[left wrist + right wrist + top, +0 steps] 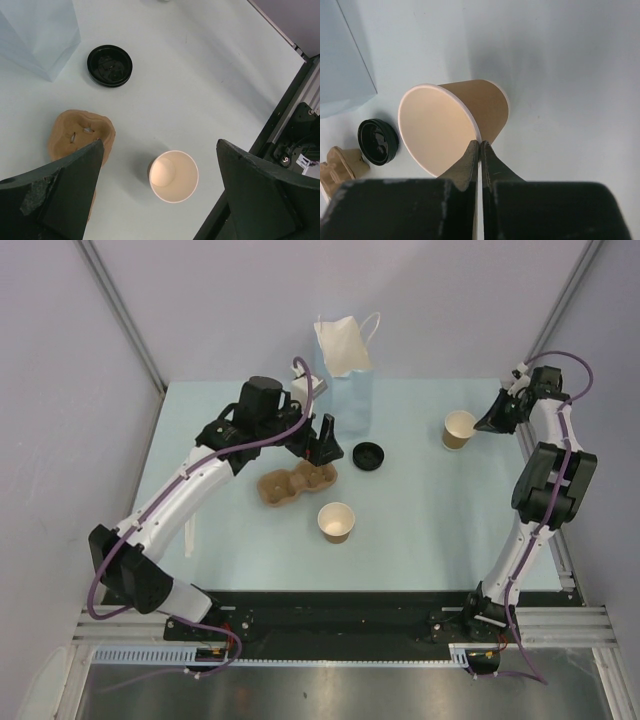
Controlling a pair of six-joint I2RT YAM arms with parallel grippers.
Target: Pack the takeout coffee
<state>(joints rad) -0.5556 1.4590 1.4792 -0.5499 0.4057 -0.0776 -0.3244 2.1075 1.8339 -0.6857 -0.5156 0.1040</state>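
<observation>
Left gripper (159, 150): jaws stood wide apart and held nothing; it pointed down at the table (430, 520), with the carrier (80, 132) by one finger and the front cup (174, 176) between the two.
Left arm: reached from its near-left base forward and inward, with the wrist bent over the middle of the table, just in front of the bag (345, 375).
Right gripper (480, 145): fingers were pressed almost together on the wall of the right cup (445, 125) at its rim, one inside and one outside.
Right arm: rose from its near-right base along the right edge, elbow folded, wrist turned inward toward the cup.
Right cup: open, near the far right edge; whether its base rested on the surface could not be told.
Front cup: upright, open, cream inside, nearer than the carrier and apart from it.
Lid (368, 455): black, lay flat between the bag and the right cup, just right of the carrier, touching nothing.
Bag: light blue, upright at the far edge, mouth open.
Open room: bare surface lay between the lid and the right cup and across the near right part.
Obstruction: the left wrist and its cable overlapped the bag's left side in the top view.
</observation>
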